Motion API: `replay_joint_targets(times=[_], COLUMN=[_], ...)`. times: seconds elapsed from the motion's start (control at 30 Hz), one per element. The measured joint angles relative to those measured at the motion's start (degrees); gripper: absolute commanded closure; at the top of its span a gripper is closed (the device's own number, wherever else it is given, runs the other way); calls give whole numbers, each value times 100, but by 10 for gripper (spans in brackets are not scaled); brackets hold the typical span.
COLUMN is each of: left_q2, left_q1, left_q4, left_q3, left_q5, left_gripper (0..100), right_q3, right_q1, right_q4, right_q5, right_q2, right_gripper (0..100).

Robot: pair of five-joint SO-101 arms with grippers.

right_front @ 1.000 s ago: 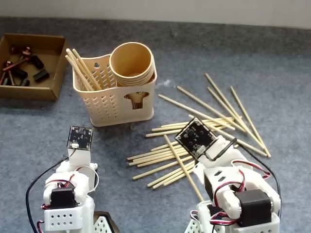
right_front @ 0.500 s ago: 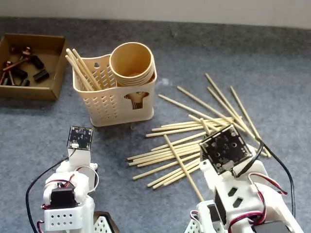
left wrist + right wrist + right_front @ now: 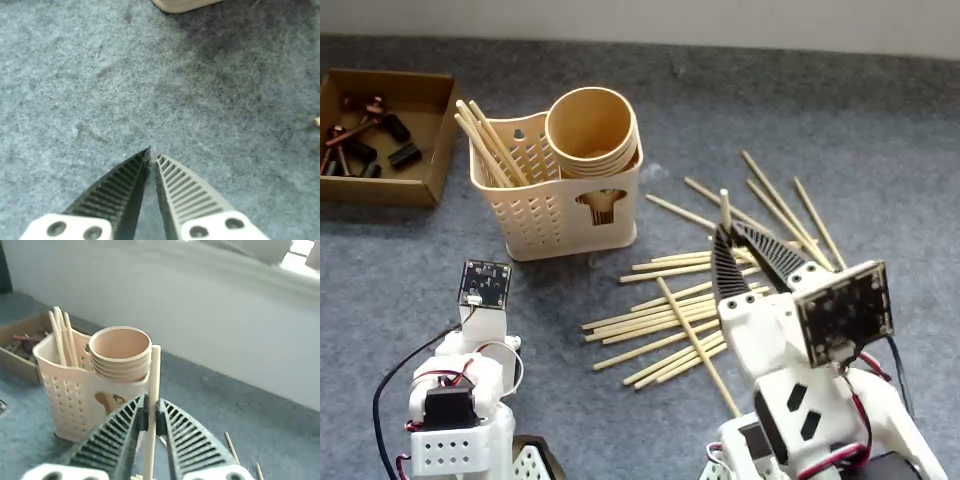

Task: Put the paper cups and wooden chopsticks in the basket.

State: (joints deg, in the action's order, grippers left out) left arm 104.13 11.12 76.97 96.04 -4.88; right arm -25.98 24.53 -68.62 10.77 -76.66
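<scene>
The tan paper cups [image 3: 592,130] sit stacked in the cream perforated plastic basket [image 3: 555,215] beside a few thin wooden chopsticks [image 3: 480,140]. The right gripper [image 3: 151,407] clamps 1 pale chopstick [image 3: 154,365] upright (above the pile). Many loose sticks [image 3: 650,325] are left on the grey carpet [image 3: 820,120]. The left gripper [image 3: 153,154] is closed and empty.

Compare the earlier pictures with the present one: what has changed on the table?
The right claw has risen from the loose chopstick pile, shut on one pale wooden chopstick held upright. The left arm, the cream perforated plastic basket and its stacked tan paper cups stayed put.
</scene>
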Motion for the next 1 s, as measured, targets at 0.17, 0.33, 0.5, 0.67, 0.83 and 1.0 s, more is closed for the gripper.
replay_joint_targets(times=[0.17, 0.33, 0.5, 0.67, 0.83, 1.0], left_q2=[0, 0, 0, 0, 0, 0], left_q1=[0, 0, 0, 0, 0, 0], left_q4=[0, 0, 0, 0, 0, 0], left_q3=[0, 0, 0, 0, 0, 0], left_q5=[0, 0, 0, 0, 0, 0], left_gripper=[993, 993, 993, 993, 993, 993], right_q3=[0, 0, 9, 9, 9, 0], right_q1=[510, 879, 1152, 1380, 1626, 1776], right_q4=[932, 1697, 2611, 3736, 4985, 6057], right_q5=[-255, -360, -387, -387, -387, -387], right_q2=[0, 0, 211, 914, 1732, 2549], right_gripper=[993, 992, 992, 992, 992, 992])
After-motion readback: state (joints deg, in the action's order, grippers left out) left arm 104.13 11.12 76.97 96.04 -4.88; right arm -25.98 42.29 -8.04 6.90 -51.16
